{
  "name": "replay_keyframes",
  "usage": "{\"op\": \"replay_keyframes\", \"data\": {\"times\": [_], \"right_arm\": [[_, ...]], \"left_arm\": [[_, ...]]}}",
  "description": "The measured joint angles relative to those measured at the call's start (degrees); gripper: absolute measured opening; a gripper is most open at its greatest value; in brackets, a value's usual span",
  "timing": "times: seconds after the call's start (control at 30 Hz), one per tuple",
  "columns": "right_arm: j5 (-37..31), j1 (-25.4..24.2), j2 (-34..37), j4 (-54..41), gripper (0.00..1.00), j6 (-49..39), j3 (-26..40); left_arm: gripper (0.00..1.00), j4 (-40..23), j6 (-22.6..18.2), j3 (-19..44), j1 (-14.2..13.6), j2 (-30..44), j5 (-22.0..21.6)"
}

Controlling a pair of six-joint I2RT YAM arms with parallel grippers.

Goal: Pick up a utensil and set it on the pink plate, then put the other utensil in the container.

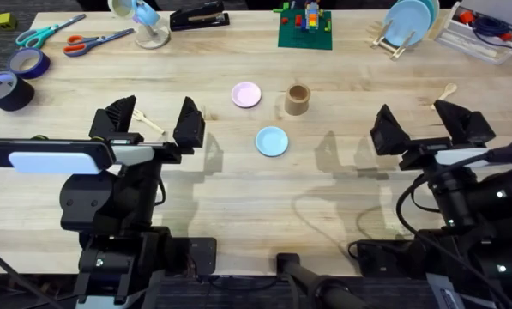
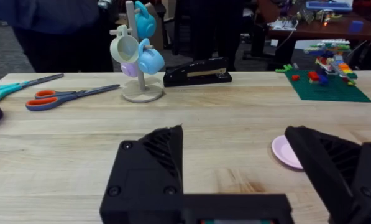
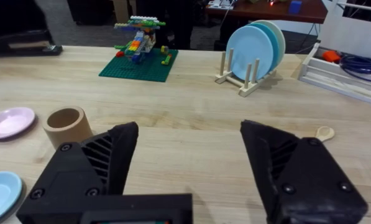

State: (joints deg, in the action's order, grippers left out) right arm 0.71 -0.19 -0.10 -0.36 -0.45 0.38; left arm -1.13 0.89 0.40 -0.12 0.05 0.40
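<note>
Step in hand: judged from how things lie, nothing is picked up yet; the first move is to take the small pale wooden fork (image 1: 147, 121) and carry it to the small round pale pink plate (image 1: 246, 94).
Fork: lies flat on the wooden table (image 1: 238, 189), directly between the spread fingers of the left gripper (image 1: 149, 124), part hidden by them; its tines are visible from overhead.
Left gripper: jaws wide apart, holding nothing, poised over the fork.
Right gripper (image 1: 431, 127): jaws wide apart, empty, near the small pale wooden spoon with the rounded end (image 1: 445, 92), which lies just beyond it by the table's right side.
Pink plate: bare, ahead and to the right of the left gripper; its edge shows in the left wrist view (image 2: 286, 152).
Container: the small brown cylindrical cup (image 1: 298, 99) stands upright just right of the pink plate, apart from it.
Decoy: the small round light blue plate (image 1: 272, 141) sits nearer the arms than the pink one; it is no target.
Doing it well: I judge the fork thin and flat, so the fingers should come down astride the handle, across its width, low to the wood before closing. Lift clear, then lower onto the plate's centre before releasing.
Risk: a shallow close could slide over the handle or flick the fork away.
</note>
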Motion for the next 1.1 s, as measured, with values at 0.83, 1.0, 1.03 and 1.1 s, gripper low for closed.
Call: {"op": "replay_keyframes", "data": {"times": [0.83, 1.0, 1.03, 1.1], "right_arm": [[0.1, 0.0, 0.0, -2.2, 0.993, -1.7, 1.2], [0.2, 0.0, 0.1, -10.1, 0.993, -2.4, 6.3], [0.2, 0.0, 0.1, -11.9, 0.993, -2.6, 7.7], [0.2, 0.0, 0.1, -15.4, 0.993, -3.0, 10.6]], "left_arm": [[0.998, -2.2, -1.5, 0.6, 0.0, 0.0, 0.0], [0.998, -13.1, -2.2, 6.7, 0.0, 0.0, 0.0], [0.998, -15.1, -2.2, 8.3, 0.0, 0.0, 0.0], [0.998, -18.7, -2.3, 11.8, 0.0, 0.0, 0.0]]}}
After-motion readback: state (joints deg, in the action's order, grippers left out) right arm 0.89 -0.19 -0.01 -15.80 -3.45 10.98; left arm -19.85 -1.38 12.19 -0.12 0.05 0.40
